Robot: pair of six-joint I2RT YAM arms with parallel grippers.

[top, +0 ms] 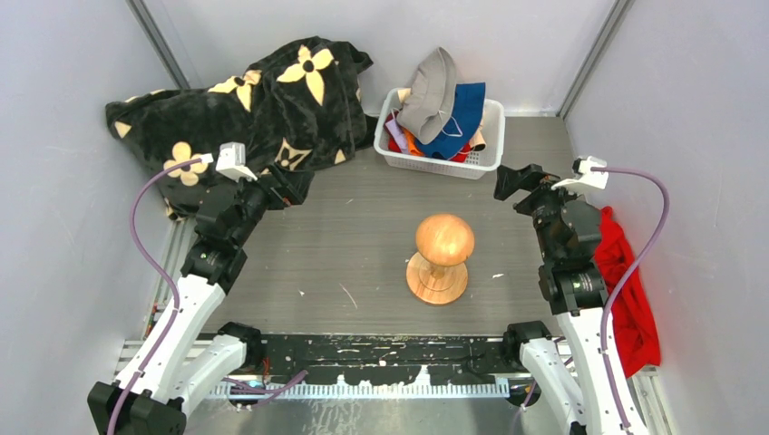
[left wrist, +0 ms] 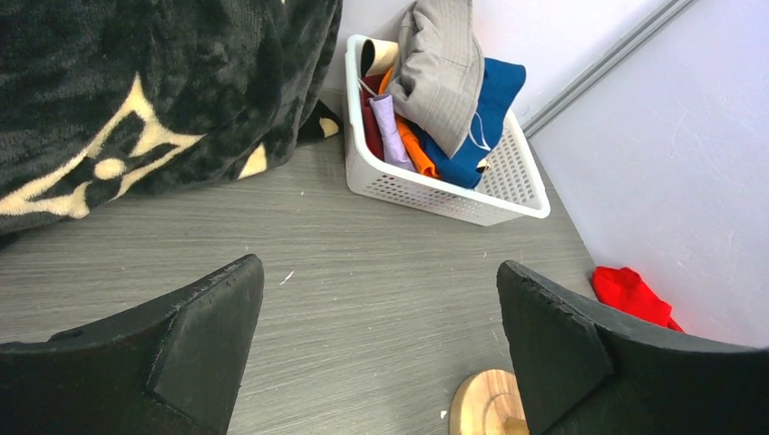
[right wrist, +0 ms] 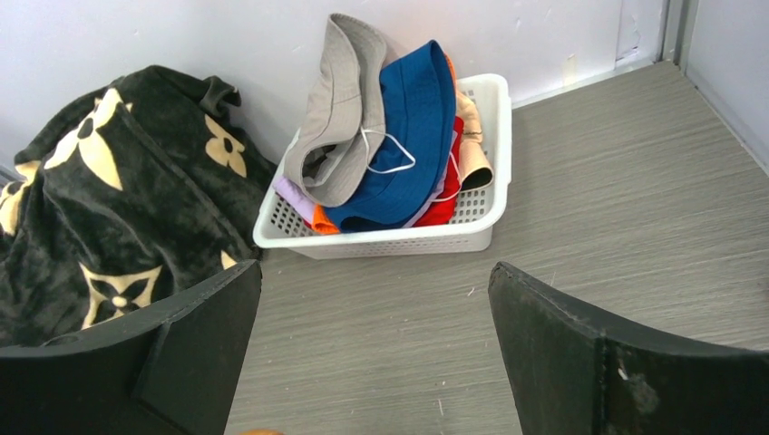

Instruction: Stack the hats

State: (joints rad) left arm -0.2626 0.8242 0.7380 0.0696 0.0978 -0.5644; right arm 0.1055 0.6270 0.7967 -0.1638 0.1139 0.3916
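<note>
Hats [top: 440, 113] lie heaped together in a white plastic basket [top: 494, 136] with perforated walls, which sits on the far side of the table [top: 363, 236], close to the back wall. A grey hat [top: 428, 95] of stitched woven fabric is uppermost, propped on edge so that its round brim and hollow crown show. Against it leans a blue hat [top: 462, 113] with a thin white cord hanging across it. Beneath these two, crumpled folds of orange [left wrist: 415, 149], lilac [left wrist: 385, 127] and maroon [left wrist: 370, 118] cloth press against the basket's wall, and a rolled cream hat [right wrist: 472, 159] pokes out at the other side.

Just beside the basket, a plush black blanket [top: 263, 109] with cream flower shapes is bunched in the far left corner, its pile thick and fuzzy. Nearer the arms, in the middle of the grey wood-grain table, stands a turned wooden stand [top: 442, 258]: a smooth rounded knob on a short stem above a flat disc base. A limp red cloth [top: 626, 281] is draped at the table's right edge, next to the right arm.

Left jaws are spread wide above the table, close to the blanket, and grasp nothing. Right jaws are likewise released and spread, well apart from the basket they face. Both pairs are matte black, broad and wedge-shaped.
</note>
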